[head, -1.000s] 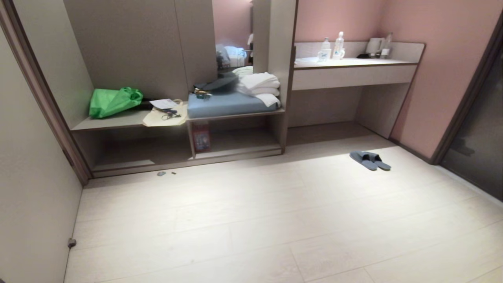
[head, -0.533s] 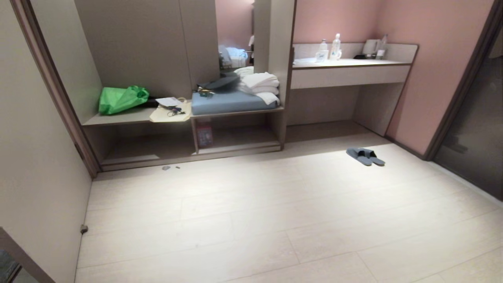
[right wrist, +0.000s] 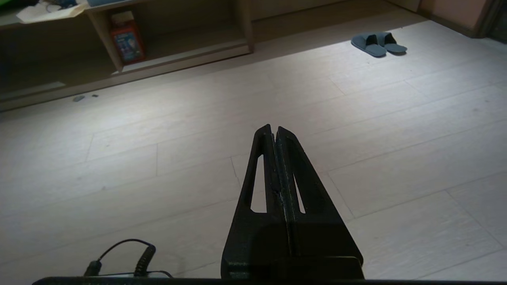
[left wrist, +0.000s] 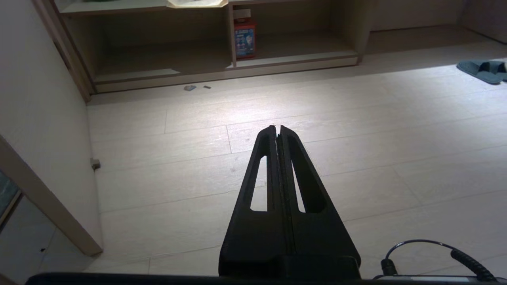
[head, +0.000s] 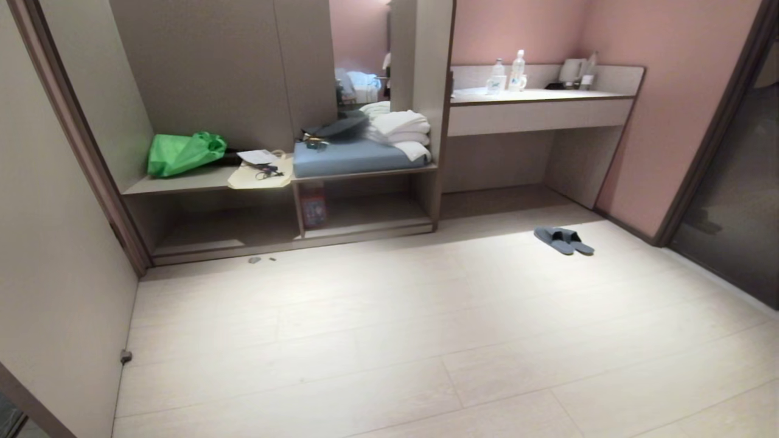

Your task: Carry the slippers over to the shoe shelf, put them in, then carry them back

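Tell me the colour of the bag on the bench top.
Bright green bag; the head view shows it best.

We see the pale plank floor carrying the slippers side by side, touching, near the desk. Two small scraps lie on the floor just before the wider cubby.

Blue-grey slippers on pale wood-plank floor, bright green bag, blue cushion, white towels, pink wall.
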